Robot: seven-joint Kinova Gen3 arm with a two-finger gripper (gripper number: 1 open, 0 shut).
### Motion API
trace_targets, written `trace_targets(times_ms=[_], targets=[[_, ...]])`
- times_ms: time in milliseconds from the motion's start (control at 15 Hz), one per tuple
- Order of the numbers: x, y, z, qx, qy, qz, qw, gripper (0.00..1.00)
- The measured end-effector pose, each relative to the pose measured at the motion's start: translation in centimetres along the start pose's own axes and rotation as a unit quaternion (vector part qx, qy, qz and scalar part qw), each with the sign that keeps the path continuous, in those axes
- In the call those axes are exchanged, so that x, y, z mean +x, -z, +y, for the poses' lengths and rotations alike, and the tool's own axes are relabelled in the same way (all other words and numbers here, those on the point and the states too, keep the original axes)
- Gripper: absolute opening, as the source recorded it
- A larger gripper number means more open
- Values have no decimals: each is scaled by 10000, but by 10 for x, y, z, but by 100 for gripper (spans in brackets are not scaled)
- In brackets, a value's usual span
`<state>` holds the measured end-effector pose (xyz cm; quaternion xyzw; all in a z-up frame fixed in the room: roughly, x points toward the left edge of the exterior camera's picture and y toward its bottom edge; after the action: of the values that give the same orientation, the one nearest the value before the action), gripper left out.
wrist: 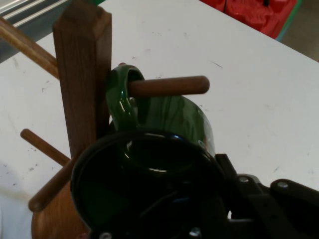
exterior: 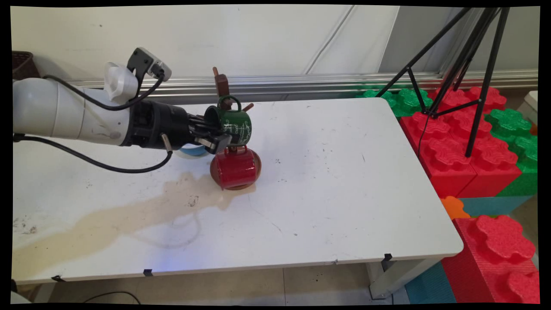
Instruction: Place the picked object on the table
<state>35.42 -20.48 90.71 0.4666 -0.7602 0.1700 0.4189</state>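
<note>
We see the gripper (exterior: 217, 134) pinching the green mug's (exterior: 234, 122) rim, its handle threaded on the rack's (wrist: 82, 74) 3 o'clock peg (wrist: 167, 85); we judge seating fully before letting go best.

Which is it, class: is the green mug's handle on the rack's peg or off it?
On: the green mug has its handle looped over a peg of the wooden rack.

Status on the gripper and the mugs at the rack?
Gripper shut on green mug, one finger inside the rim. Mug's handle is over a peg of the wooden rack. Red mug hangs lower on the rack.
</note>
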Motion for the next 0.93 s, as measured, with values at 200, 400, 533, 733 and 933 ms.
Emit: trace_targets(times_ms=[200,400,533,733,933], targets=[[0,2,4,-25,-28,14,10000,0],[0,4,8,-45,-45,42,10000,0],[1,5,11,-47,-55,69,10000,0],[2,7,15,-35,-69,111,9999,0],[3,11,22,-16,-102,133,9999,0]])
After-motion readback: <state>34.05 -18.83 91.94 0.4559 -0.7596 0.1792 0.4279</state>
